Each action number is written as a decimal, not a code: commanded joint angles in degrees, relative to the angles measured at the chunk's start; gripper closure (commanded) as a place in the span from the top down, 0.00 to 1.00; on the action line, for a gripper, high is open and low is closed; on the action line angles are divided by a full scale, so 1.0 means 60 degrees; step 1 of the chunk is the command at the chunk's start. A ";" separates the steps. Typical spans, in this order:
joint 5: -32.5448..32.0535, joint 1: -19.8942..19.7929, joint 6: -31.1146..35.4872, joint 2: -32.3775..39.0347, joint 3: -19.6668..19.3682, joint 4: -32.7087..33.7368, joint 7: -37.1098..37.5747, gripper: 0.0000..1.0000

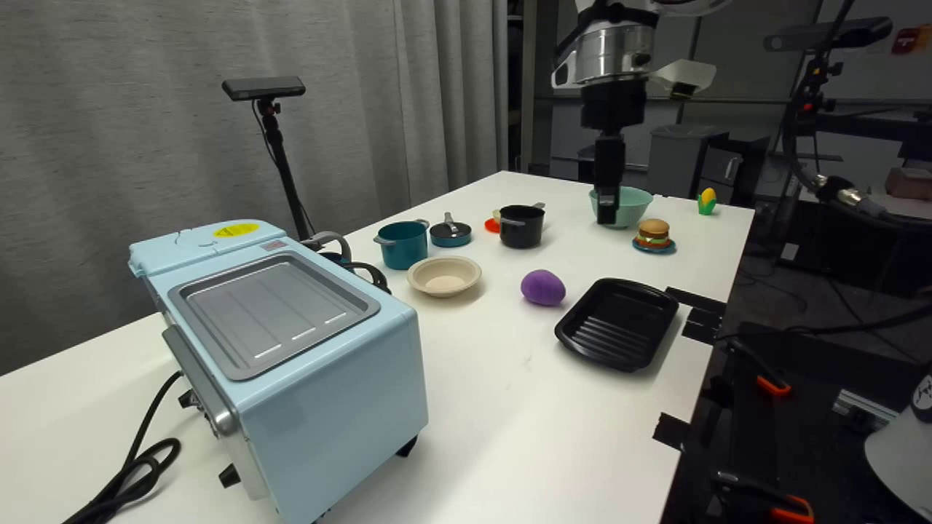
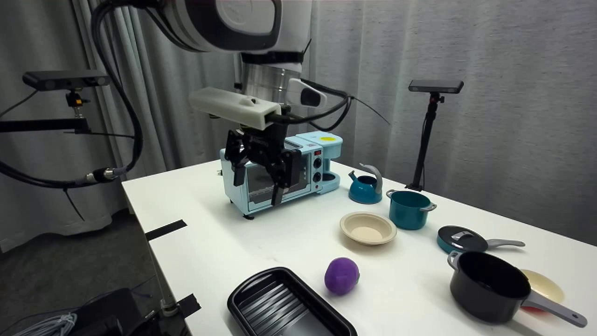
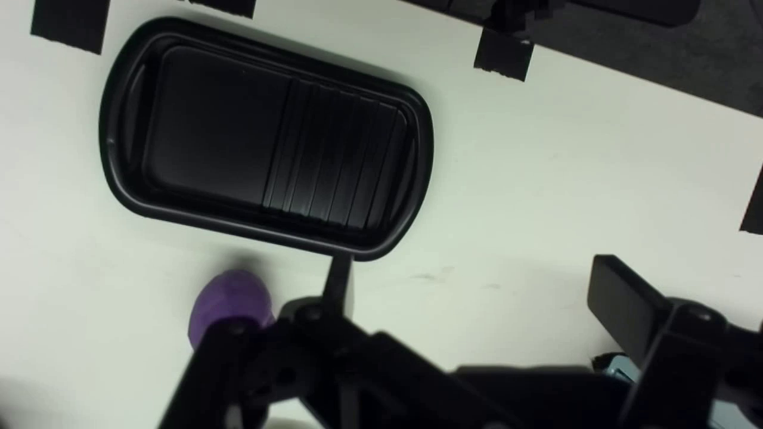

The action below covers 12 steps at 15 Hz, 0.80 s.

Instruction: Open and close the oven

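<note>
Table (image 1: 495, 407), one oven (image 1: 309, 397), two fingers (image 3: 623, 307)

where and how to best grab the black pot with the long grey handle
Probably the middle of its long grey handle, coming from above and closing across its width: the black pot stands upright, and that slim handle juts out sideways.

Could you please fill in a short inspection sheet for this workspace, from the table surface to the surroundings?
Surface: white table, black tape along its edge.
Job's things: oven upright; door looks shut, partly hidden.
Clutter: black tray, purple toy, beige bowl, black pot, teal pot, kettle, toy burger, green bowl, among others.
Gripper: open above the table; between its jaws, nothing seen.
Cables: black cord lying in loose loops beside the oven.
Surroundings: grey curtain; camera on a stand.
</note>
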 commanded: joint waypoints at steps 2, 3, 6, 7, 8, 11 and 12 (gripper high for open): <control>0.0161 0.0087 0.0001 0.1367 0.0364 0.1625 0.0270 1.00; 0.0145 0.0075 -0.0015 0.1587 0.0424 0.1934 0.0266 1.00; 0.0127 0.0056 -0.0033 0.2174 0.0554 0.2779 0.0190 1.00; 0.0113 0.0052 -0.0037 0.2344 0.0595 0.3028 0.0155 1.00; 0.0086 0.0049 -0.0031 0.2487 0.0643 0.3236 0.0166 1.00; 0.0111 0.0015 -0.0044 0.2807 0.0728 0.3682 0.0109 1.00; 0.0125 0.0006 -0.0032 0.2880 0.0750 0.3771 0.0087 1.00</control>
